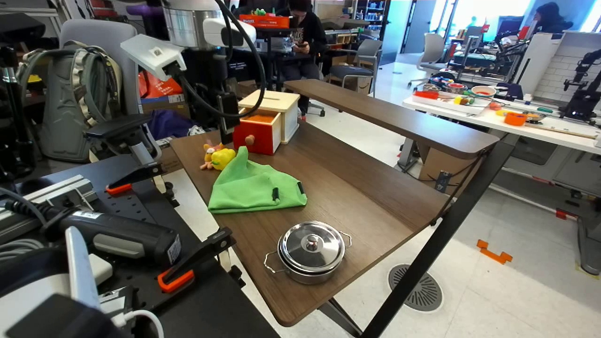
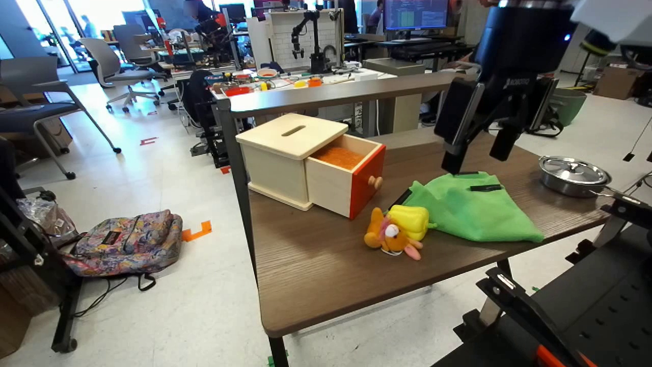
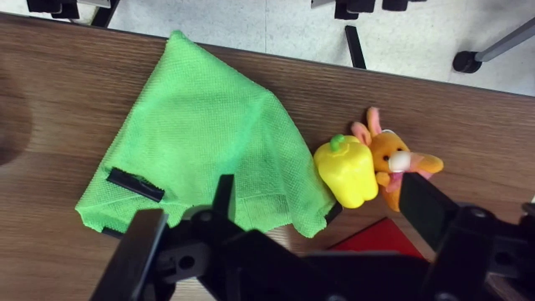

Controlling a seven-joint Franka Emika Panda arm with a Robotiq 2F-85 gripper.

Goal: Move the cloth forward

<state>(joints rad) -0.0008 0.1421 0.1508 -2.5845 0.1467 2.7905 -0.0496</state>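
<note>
Green cloth [image 3: 200, 129], rumpled on brown table [image 1: 371, 206], hand [image 2: 477, 156] spread wide, apparently just above.

A pale floor [image 1: 521, 300] is fitted with 1 round grate [image 1: 428, 292]. The far windows [image 1: 488, 11] are brightly lit. Grey chairs [image 1: 367, 50] are scattered about, and a white-tiled panel [image 1: 569, 68] is seen beyond a white table [image 1: 490, 120].
</note>
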